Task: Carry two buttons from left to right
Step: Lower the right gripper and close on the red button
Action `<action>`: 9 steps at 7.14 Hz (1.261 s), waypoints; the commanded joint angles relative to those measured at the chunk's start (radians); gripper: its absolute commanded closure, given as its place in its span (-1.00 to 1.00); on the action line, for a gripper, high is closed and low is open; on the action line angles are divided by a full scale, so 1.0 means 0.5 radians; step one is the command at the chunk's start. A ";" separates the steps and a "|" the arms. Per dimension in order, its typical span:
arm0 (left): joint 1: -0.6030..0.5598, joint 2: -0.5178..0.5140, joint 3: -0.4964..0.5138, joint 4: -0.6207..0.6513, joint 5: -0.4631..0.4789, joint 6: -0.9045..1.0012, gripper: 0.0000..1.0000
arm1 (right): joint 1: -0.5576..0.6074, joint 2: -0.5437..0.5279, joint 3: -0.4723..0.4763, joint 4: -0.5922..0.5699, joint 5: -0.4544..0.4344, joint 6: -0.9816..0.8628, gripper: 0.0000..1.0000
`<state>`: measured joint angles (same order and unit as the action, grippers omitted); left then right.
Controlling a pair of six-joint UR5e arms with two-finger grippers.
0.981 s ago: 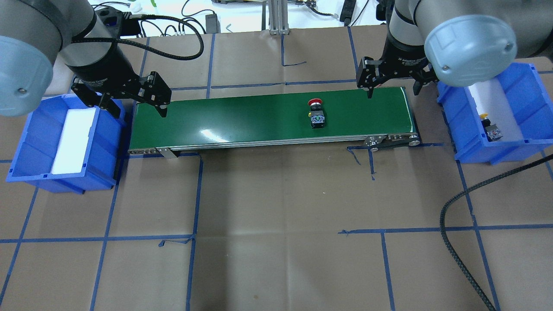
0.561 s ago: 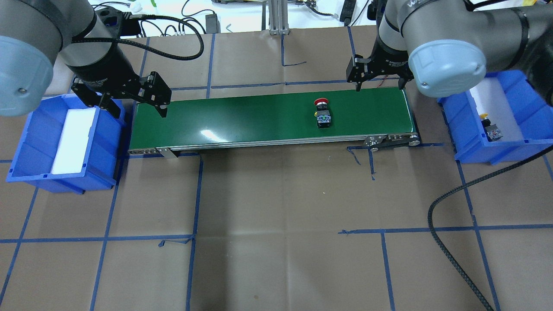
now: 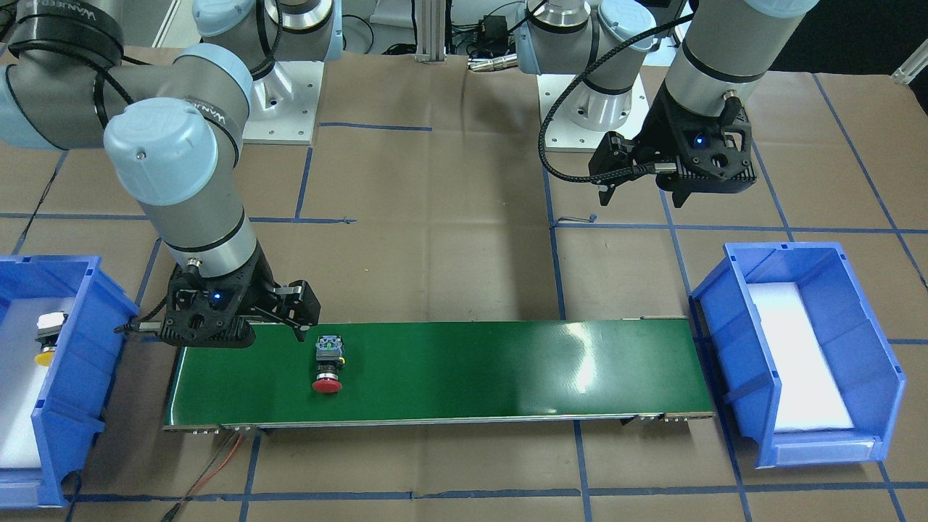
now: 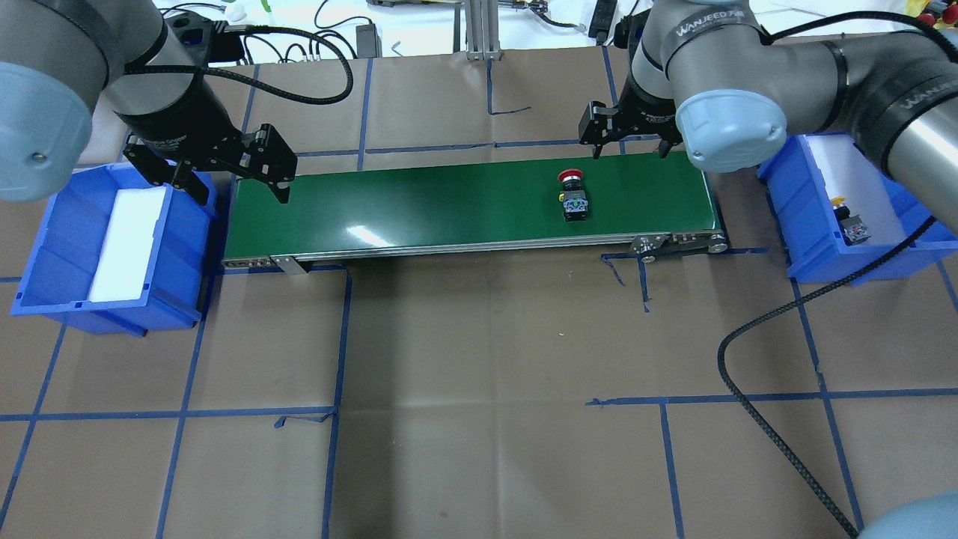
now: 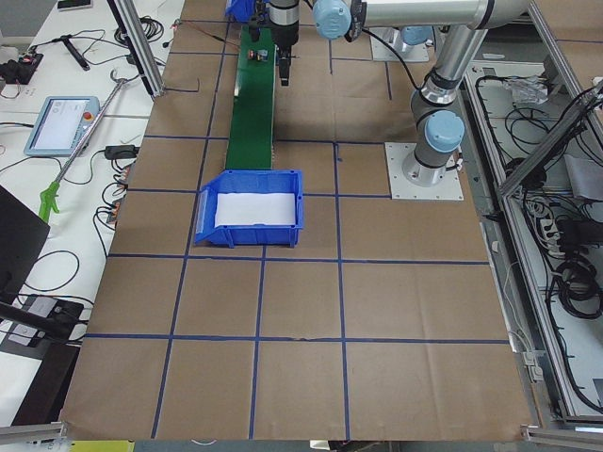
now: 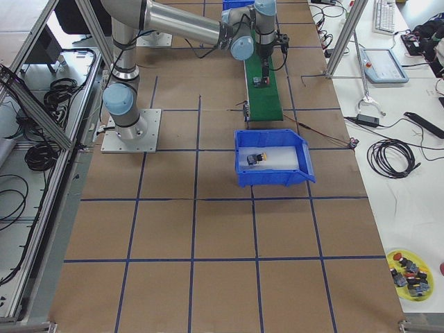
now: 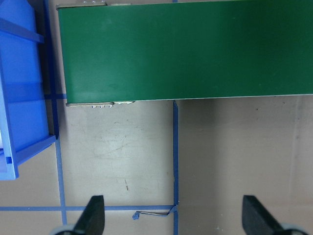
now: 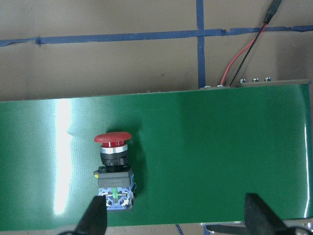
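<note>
We see the red button (image 8: 114, 166) on its side on the green belt (image 4: 449, 202), below the right tool (image 4: 629, 150) and nearer one finger. Its long axis crosses the belt, cap away from the robot. That tool's jaws stand wide and empty, and the left tool (image 4: 241, 191) is likewise spread, holding nothing. Beyond the right tool the yellow button (image 4: 848, 217) lies in a blue bin (image 4: 823, 262), its heading too small to read.
</note>
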<state>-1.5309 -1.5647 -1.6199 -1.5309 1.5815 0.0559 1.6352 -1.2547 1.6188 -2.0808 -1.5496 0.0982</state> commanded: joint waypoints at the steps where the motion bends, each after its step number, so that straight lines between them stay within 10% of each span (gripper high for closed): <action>1: 0.000 -0.003 0.000 0.000 0.000 -0.001 -1.00 | 0.003 0.113 0.014 -0.109 0.019 0.003 -0.97; 8: 0.000 0.000 0.000 0.000 0.000 -0.001 -1.00 | 0.003 0.288 0.103 -0.216 -0.008 0.015 -0.93; 9: 0.000 -0.003 0.000 0.000 0.000 -0.001 -1.00 | 0.003 0.288 0.103 -0.201 -0.021 0.015 -0.51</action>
<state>-1.5309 -1.5650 -1.6199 -1.5309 1.5815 0.0554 1.6370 -1.1184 1.6694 -2.1835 -1.5518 0.1058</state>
